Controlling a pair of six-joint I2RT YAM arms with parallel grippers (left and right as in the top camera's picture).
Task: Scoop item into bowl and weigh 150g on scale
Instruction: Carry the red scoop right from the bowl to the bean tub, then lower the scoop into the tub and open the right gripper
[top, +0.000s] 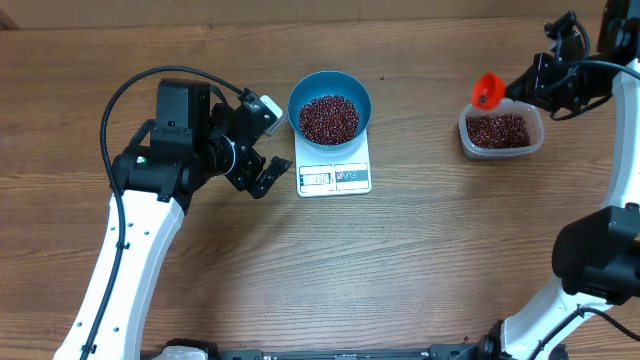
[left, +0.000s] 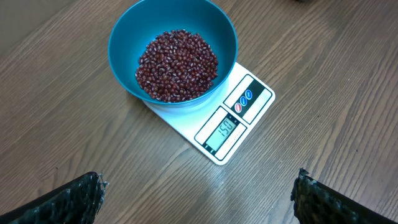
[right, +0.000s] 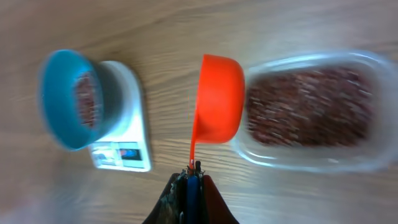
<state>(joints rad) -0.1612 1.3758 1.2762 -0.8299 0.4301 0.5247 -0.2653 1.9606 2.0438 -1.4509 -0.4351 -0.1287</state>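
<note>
My right gripper (right: 189, 182) is clenched on the thin handle of the orange scoop (right: 217, 99). The cup hangs just ahead of the fingers, tipped on its side by the left rim of the tub (right: 367, 143). I cannot tell whether anything is left in it.

My left gripper (top: 268, 143) is spread wide and holds nothing. It hovers just beside the scale (left: 186, 127), which lies straight ahead of it.

The bowl (left: 124, 43) sits on the scale's far half, well off to the side of my right gripper. The beans (left: 177, 65) in it are a low, loose maroon heap, glossy and fine-grained. The display (left: 225, 129) looks to read the target, though the digits are small.

I judge the filling done. The next move calls for a check of the reading, then setting the scoop down without spilling.
</note>
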